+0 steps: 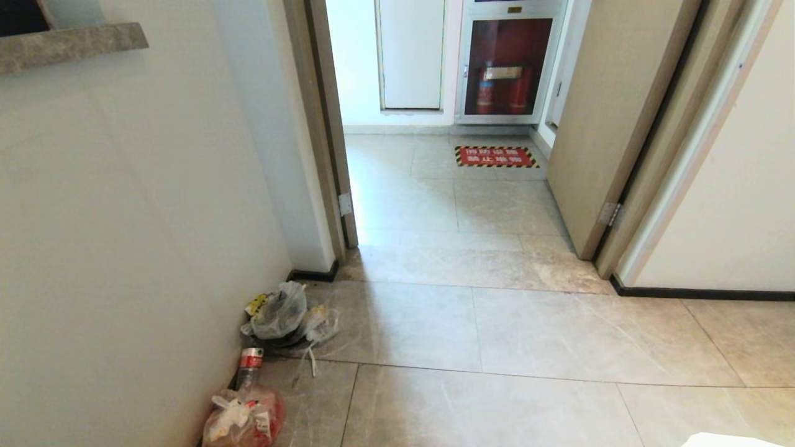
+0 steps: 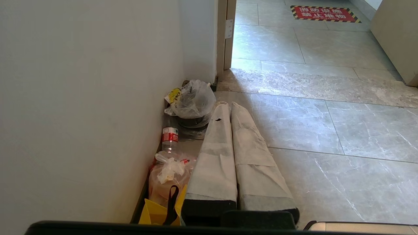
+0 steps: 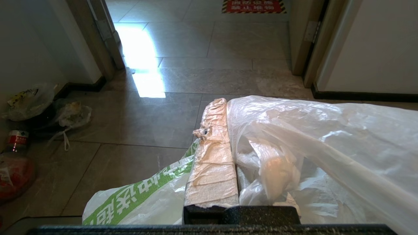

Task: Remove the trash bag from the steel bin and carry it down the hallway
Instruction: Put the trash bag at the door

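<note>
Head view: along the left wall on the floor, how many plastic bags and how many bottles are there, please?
Plastic bags: 3 (grey translucent bag with yellow print, small clear crumpled bag, reddish translucent tied bag)
Bottles: 1 (clear plastic bottle with red label)
Total: 4

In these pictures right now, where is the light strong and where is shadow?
Right wrist view: a bright glare patch lies on the floor tiles by the doorway, and the trash bag shines. Head view: the floor beyond the doorway is bright, the tiles nearer the camera dimmer. Left wrist view: even light, soft shadow by the wall.
</note>
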